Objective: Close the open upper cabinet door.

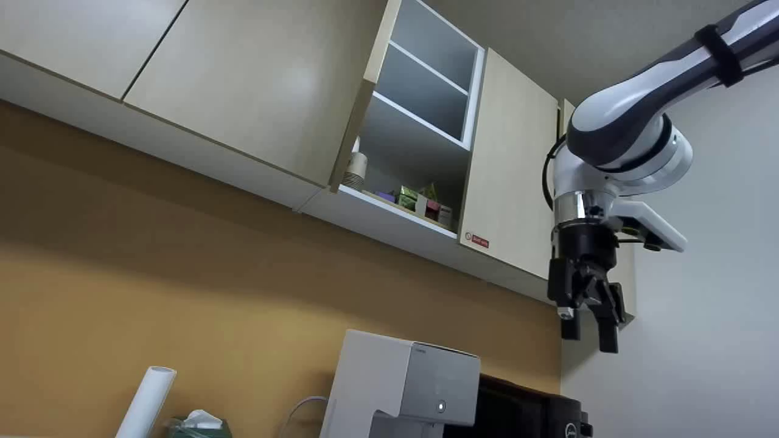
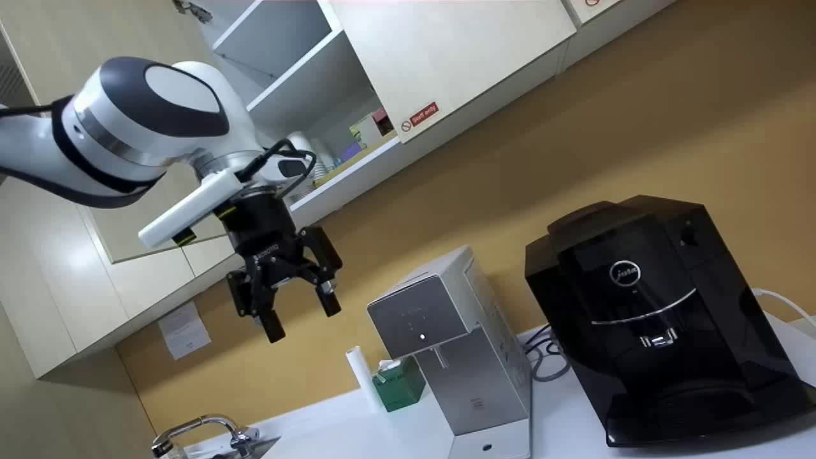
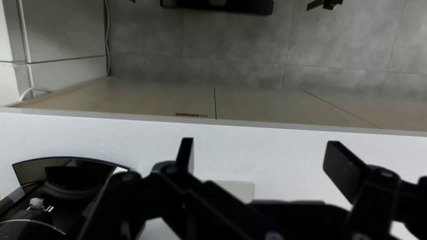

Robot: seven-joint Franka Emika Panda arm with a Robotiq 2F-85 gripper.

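The open upper cabinet door (image 2: 108,32) is a pale beige panel swung outward, its inner face and a hinge showing behind my arm in an exterior view. In an exterior view it shows nearly edge-on as a narrow strip (image 1: 382,42) left of the opening. No label shows on its visible face. My gripper shows in both exterior views (image 1: 589,342) (image 2: 303,317), pointing down below cabinet level, apart from the door. In the wrist view my gripper (image 3: 258,156) has its fingers wide apart with nothing between; the open door is out of this view.
The open cabinet (image 1: 420,115) holds paper cups and small boxes. A shut door (image 1: 511,158) with a red label adjoins it. Below, on the white counter (image 3: 267,153), stand a black coffee machine (image 2: 637,306), a water dispenser (image 2: 472,370) and a green tissue box (image 2: 400,386).
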